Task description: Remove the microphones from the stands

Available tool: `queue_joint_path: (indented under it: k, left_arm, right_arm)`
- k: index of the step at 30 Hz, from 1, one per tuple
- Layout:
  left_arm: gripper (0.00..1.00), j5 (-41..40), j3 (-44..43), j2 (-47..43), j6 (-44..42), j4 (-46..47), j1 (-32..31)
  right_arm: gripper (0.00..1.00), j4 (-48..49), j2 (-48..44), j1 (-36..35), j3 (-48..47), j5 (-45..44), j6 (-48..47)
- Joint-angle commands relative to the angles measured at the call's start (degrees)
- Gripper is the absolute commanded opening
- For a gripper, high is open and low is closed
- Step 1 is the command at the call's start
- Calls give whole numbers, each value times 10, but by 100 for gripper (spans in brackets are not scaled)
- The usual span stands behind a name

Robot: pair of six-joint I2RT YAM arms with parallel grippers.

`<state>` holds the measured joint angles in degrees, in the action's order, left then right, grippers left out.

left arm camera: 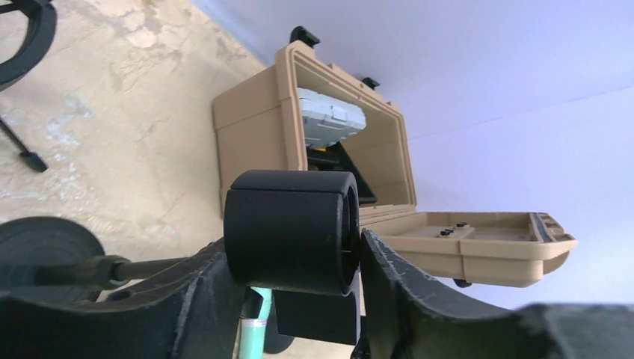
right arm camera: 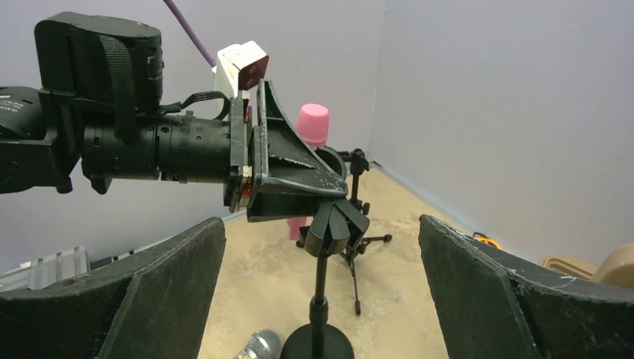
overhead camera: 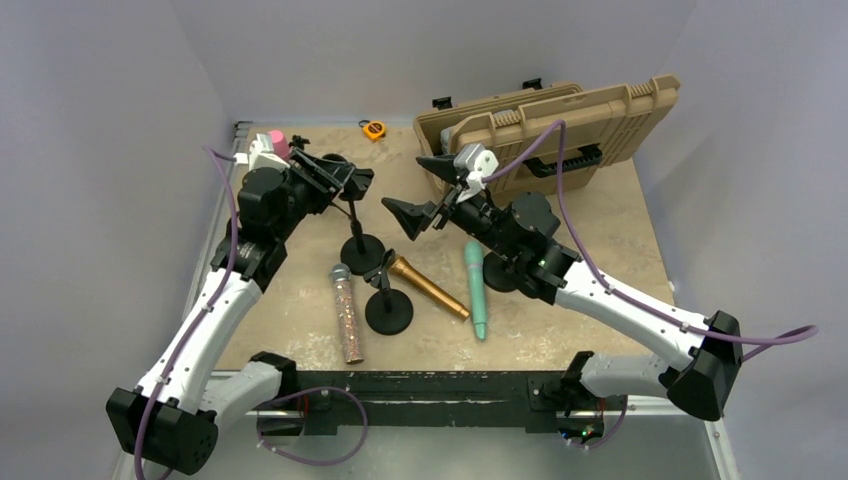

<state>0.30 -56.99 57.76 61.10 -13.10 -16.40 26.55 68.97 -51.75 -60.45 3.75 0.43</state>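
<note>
A black stand with a round base (overhead camera: 360,248) rises in the middle of the table. At its top sits a short black cylinder (left arm camera: 288,224); whether it is a microphone or the stand's clip I cannot tell. My left gripper (overhead camera: 345,180) (left arm camera: 295,239) is closed round this cylinder, a finger against each side. My right gripper (overhead camera: 420,192) (right arm camera: 321,224) hangs open to the right of that stand, whose pole (right arm camera: 320,299) shows between its wide fingers. A pink microphone (overhead camera: 278,145) (right arm camera: 312,123) stands upright in a tripod stand (right arm camera: 357,247) at the back left.
Loose on the table lie a glitter microphone (overhead camera: 347,315), a gold one (overhead camera: 428,287) and a teal one (overhead camera: 476,290). A second round-base stand (overhead camera: 389,312) stands nearer me, another base (overhead camera: 498,272) under my right arm. An open tan case (overhead camera: 560,125) and an orange tape measure (overhead camera: 373,129) sit at the back.
</note>
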Motion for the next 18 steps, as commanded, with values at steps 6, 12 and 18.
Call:
queue_joint_path:
  k: [6, 12, 18]
  left_arm:
    - [38, -6, 133, 8, -57, 65, 4]
    - [31, 22, 216, -8, -62, 89, 0]
    - [31, -1, 259, -36, -88, 76, -13]
  right_arm:
    - [99, 19, -7, -1, 13, -6, 14]
    - [99, 30, 8, -1, 21, -2, 16]
    - [99, 44, 29, -1, 22, 15, 19]
